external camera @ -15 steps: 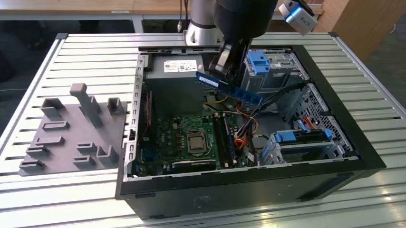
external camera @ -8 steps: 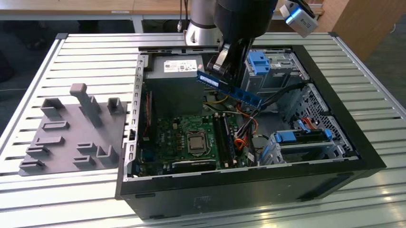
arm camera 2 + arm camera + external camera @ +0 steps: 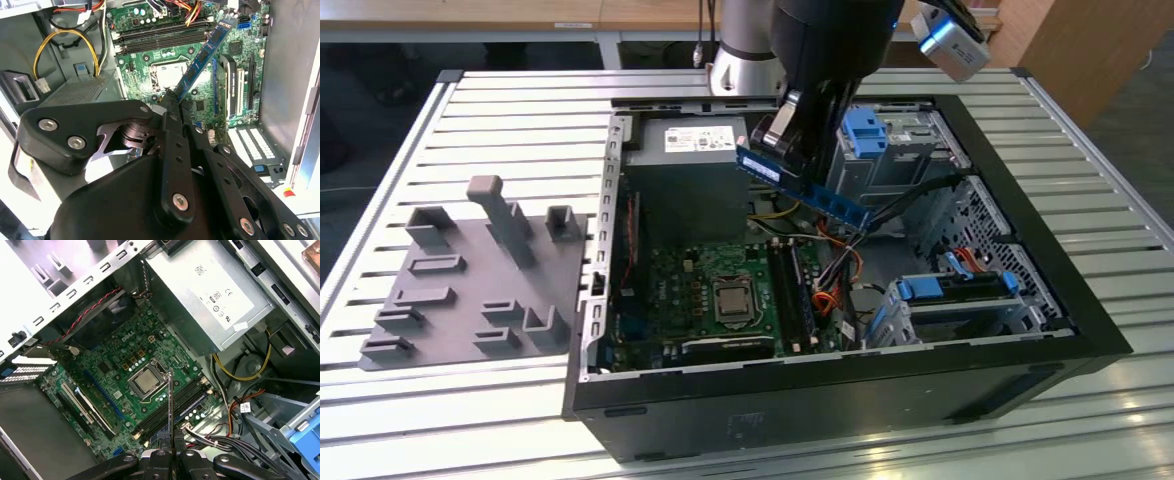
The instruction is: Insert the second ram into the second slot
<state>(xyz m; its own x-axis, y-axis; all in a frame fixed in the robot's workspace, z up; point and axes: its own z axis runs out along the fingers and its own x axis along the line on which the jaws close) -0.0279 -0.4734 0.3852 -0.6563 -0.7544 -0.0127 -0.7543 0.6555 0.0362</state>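
The second ram point(image 3: 807, 188) is a thin blue circuit stick, and my gripper point(image 3: 778, 148) is shut on it near its middle. It hangs tilted above the open computer case point(image 3: 854, 370), over the motherboard point(image 3: 707, 300). In the second wrist view the ram point(image 3: 205, 55) slants out from the fingertips point(image 3: 172, 102) toward the long dark memory slots point(image 3: 160, 37). In the first wrist view I see the ram point(image 3: 170, 400) edge-on, rising from my gripper point(image 3: 170, 454) at a slant to the slots point(image 3: 182, 407) beside the processor socket point(image 3: 145, 382). The stick is clear of the board.
A silver power supply point(image 3: 694, 140) sits at the case's far end. Blue drive brackets point(image 3: 867, 130) point(image 3: 961, 285) and loose cables point(image 3: 834, 270) crowd the exterior view's right side. A grey fixture plate point(image 3: 467, 280) with upright posts lies on the slatted table point(image 3: 520, 100).
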